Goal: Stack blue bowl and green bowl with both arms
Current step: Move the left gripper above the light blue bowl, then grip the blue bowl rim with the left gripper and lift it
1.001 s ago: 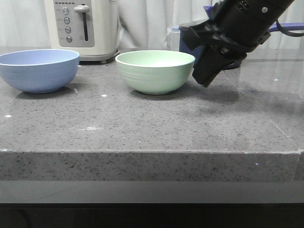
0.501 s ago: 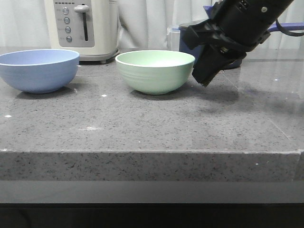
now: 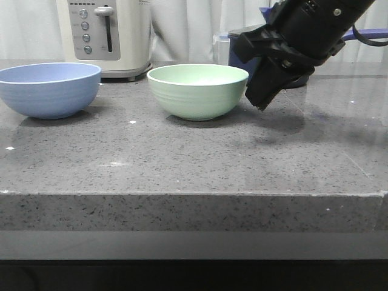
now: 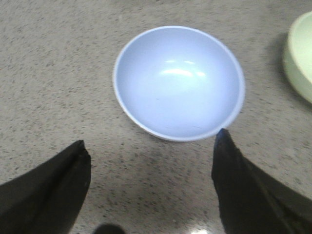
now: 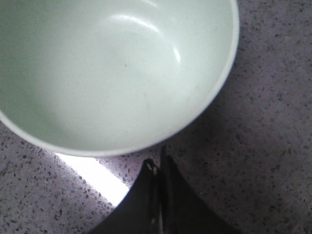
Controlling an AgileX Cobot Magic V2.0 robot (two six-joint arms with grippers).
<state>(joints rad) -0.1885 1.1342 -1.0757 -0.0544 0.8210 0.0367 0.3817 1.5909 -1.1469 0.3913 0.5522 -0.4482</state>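
My right gripper (image 5: 157, 168) fingers pressed together just beside green bowl (image 3: 198, 91) rim, ready to grab; left gripper (image 4: 151, 151) spread wide over blue bowl (image 4: 179, 83), lining up

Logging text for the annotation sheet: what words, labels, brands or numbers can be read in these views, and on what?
None can be read.
Toaster: its control panel has small markings beside the buttons, too small and blurred to read.
Blue bowl and green bowl: no markings visible.
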